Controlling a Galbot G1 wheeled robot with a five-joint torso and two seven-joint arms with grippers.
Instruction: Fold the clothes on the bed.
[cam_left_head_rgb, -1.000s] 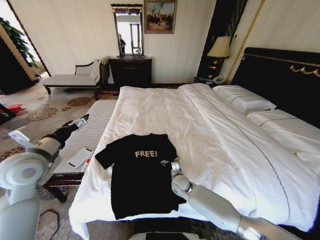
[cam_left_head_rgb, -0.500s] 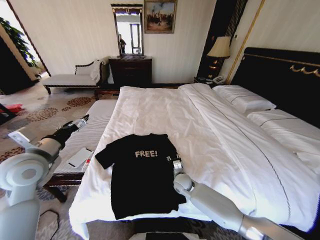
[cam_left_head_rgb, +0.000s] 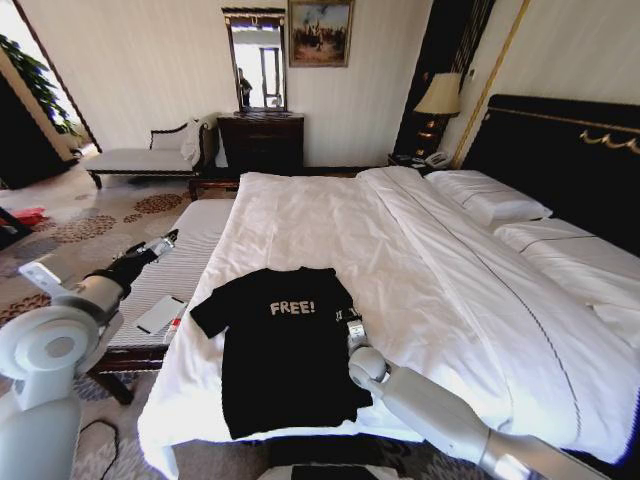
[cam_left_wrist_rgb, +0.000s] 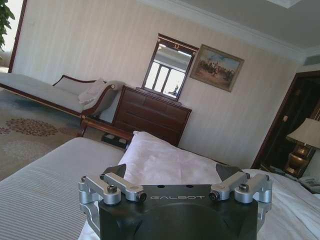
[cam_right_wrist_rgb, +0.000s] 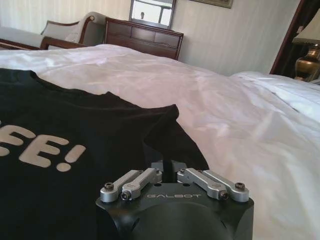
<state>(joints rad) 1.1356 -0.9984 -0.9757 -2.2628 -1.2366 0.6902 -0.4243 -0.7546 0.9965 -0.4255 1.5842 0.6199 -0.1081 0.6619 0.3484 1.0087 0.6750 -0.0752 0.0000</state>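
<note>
The bed, white-sheeted with a dark headboard, carries a black T-shirt spread flat near its foot, and pillows at the headboard.

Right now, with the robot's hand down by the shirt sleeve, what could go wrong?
The right hand sits shut at the black T-shirt's sleeve, so pulling could drag the whole shirt and bunch it instead of folding it. It might also pinch the white duvet underneath. The shirt's hem lies close to the bed's near edge, so a tug that way could slide it off. The left hand waits over the striped bench, too far to help.
</note>
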